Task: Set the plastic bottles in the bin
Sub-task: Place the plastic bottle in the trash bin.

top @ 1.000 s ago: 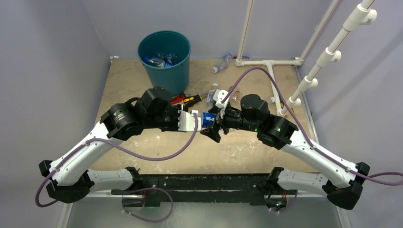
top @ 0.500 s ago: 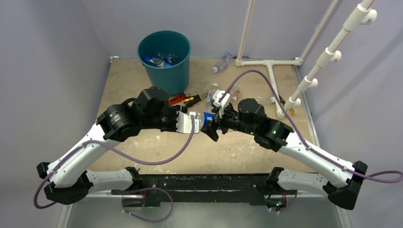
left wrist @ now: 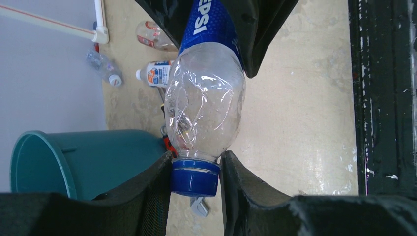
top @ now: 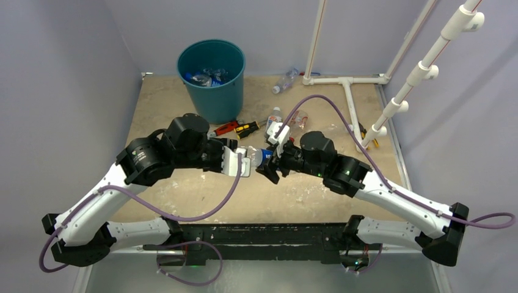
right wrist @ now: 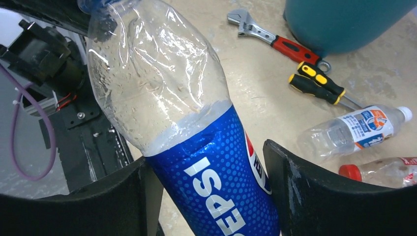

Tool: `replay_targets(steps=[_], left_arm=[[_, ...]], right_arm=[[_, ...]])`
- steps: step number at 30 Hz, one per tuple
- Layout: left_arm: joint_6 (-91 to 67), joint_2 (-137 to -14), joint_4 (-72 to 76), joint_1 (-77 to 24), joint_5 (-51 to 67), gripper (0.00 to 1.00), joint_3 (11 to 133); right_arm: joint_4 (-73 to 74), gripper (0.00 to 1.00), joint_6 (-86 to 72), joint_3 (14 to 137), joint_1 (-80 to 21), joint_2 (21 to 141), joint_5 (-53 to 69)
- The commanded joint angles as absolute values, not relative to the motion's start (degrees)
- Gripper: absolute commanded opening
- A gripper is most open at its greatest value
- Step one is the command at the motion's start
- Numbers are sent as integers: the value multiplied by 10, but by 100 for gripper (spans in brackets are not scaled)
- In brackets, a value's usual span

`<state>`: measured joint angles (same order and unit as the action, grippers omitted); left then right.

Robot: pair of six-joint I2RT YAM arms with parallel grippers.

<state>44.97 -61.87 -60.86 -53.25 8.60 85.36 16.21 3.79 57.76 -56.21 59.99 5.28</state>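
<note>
We see the bin [top: 212, 101] at the far left of the table [top: 160, 107], with several plastic bottles [top: 207, 77] inside. Both arms [top: 104, 195] bend inward over mid-table. The left gripper [left wrist: 195, 172] pinches the Pepsi bottle [left wrist: 206, 105] by its blue cap. The right gripper [right wrist: 211, 169] straddles its label, and we cannot tell whether it grips.

The scuffed tan table [top: 165, 110] carries the teal bin [top: 214, 97] near its far-left corner. A wrench [top: 223, 128], a screwdriver [top: 249, 127], a white-capped bottle [top: 273, 119] and a red-capped bottle [top: 299, 119] lie mid-table. Another bottle [top: 285, 80] lies by the far edge, beside a white pipe frame [top: 348, 91].
</note>
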Motion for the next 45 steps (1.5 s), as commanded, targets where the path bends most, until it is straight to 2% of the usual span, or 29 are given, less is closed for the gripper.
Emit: replay_targets(steps=[1,6,9,11,18,23,24,28,31,37,41,45], left_arm=[[442,-596,-470,-532,190,0,859],[443,-607,-439,-533,261,0,855],[456,-620,-455,-532,289,0,856],[465,-631,-469,-533,292,0,860],[470,-634,-451,-532,293,0,853],[458,-618,-422,-532,283,0,839],[454,-614,-416,-532,278,13,834],[413,-579,-361,-532,242,87,793],[374,-539,-285,-532,210,94,749],[176,-446,-46,-532,136,98,618],[16,-440,41,-532,64,99,601],[-114,-459,121,-532,128,99,594]], right_arm=[[132,72,33,563,-577,608,48],[94,76,40,555,-596,605,53],[76,74,54,548,-598,590,66],[73,68,62,548,-599,580,79],[66,39,72,541,-599,552,107],[34,27,65,525,-599,522,119],[23,25,62,520,-599,514,120],[-17,24,41,497,-599,477,112],[-64,25,11,468,-599,440,88],[-183,25,-71,380,-599,380,73],[-220,25,-101,358,-599,374,72],[-240,26,-123,341,-599,376,77]])
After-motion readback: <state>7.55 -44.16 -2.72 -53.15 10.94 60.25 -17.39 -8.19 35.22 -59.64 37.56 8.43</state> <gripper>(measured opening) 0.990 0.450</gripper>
